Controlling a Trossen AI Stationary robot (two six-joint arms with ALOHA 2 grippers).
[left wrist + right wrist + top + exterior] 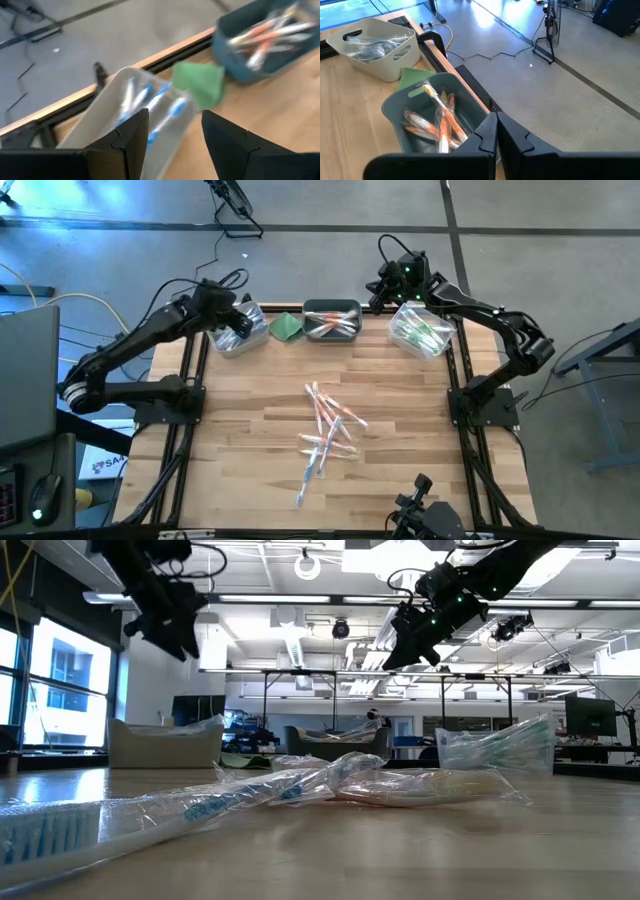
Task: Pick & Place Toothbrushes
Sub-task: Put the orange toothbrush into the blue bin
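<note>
Part sorted: three bins at table's 12 o'clock hold toothbrushes; loose pile remains at centre. Left gripper spread, empty, over 11 o'clock bin. Right gripper closed, empty.

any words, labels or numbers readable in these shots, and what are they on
Red and blue print on a white sheet lying off the table's left edge, high view: too small and blurred to read.
Wrapped toothbrushes in the pile on the table: no print can be made out on the wrappers.
Three bins at the far edge: no labels visible.
Nothing else readable.
</note>
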